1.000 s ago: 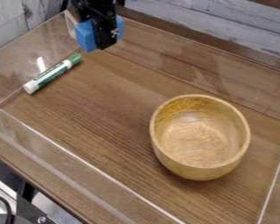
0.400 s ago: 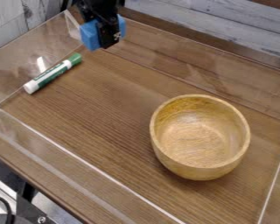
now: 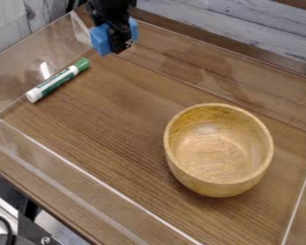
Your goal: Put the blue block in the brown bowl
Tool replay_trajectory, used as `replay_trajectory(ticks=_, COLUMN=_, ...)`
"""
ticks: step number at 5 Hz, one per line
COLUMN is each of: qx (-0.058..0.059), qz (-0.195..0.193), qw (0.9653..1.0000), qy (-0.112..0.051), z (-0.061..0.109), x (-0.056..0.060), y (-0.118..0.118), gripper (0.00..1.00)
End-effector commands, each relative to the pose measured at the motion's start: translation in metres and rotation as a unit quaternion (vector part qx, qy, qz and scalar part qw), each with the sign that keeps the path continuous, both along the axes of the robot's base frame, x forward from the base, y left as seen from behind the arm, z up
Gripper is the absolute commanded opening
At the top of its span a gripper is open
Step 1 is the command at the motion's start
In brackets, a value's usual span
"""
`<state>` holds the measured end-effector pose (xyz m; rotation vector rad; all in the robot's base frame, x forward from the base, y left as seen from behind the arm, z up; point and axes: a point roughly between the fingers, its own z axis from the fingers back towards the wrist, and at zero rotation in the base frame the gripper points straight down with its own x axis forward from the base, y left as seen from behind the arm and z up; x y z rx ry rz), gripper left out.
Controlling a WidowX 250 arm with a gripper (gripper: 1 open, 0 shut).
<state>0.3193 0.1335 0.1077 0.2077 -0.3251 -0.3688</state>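
You're looking at an evenly lit, fairly bright view with soft, diffuse light and no hard shadows. Pale sheen runs across the wooden table (image 3: pixel 130 124) up and left of the brown bowl (image 3: pixel 218 148), and the clear side walls glint faintly. The bowl's hollow is shaded on its far wall. Detail is coarse and slightly soft throughout.

One blue block (image 3: pixel 100 38) is in view, the only block. One brown bowl (image 3: pixel 218 148) stands on the one wooden bench (image 3: pixel 104 124), and the bowl's hollow holds zero items. One green-and-white marker (image 3: pixel 57 79) lies there. One gripper (image 3: pixel 114 33) shows at the top.
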Motion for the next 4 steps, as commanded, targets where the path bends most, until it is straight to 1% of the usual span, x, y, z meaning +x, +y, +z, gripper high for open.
replay_trajectory(ticks=1, qx=0.018, qz=0.006, qw=0.9991, qy=-0.037, z=0.012, x=0.006, y=0.013, gripper=0.0)
replay_trajectory(ticks=2, qx=0.012, qz=0.016, qw=0.999, qy=-0.041, z=0.019, x=-0.011, y=-0.011, gripper=0.0)
replay_trajectory(ticks=4, qx=0.003, qz=0.036, qw=0.9982, qy=-0.048, z=0.033, x=-0.04, y=-0.053, gripper=0.0)
